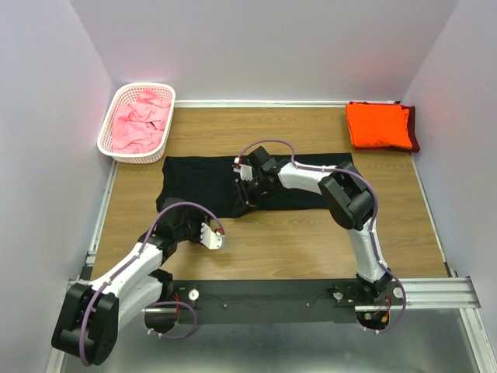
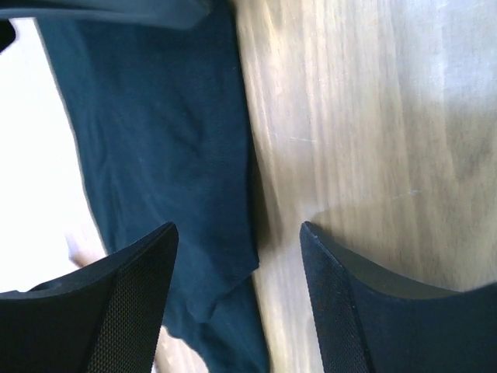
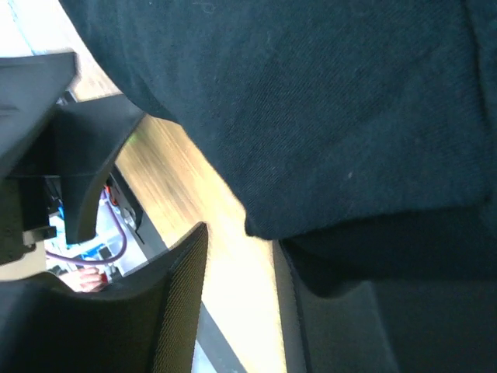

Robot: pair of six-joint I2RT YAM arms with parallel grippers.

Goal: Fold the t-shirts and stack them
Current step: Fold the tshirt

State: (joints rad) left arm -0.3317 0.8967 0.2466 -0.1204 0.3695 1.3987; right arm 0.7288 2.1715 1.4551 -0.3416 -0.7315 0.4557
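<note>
A black t-shirt [image 1: 256, 183] lies spread flat across the middle of the table. My left gripper [image 1: 213, 235] is open just off its near left edge. In the left wrist view the shirt's hem corner [image 2: 210, 287] lies between the open fingers of the left gripper [image 2: 237, 303]. My right gripper [image 1: 242, 198] is at the shirt's near edge. In the right wrist view it [image 3: 241, 311] is open, and the cloth edge [image 3: 311, 210] lies over one finger. A folded orange t-shirt [image 1: 377, 124] lies on a maroon one [image 1: 412, 132] at the back right. Pink t-shirts [image 1: 140, 120] fill the basket.
The white lattice basket [image 1: 106, 128] stands at the back left corner. Walls close in the table at left, back and right. A metal rail [image 1: 419, 291] with the arm bases runs along the near edge.
</note>
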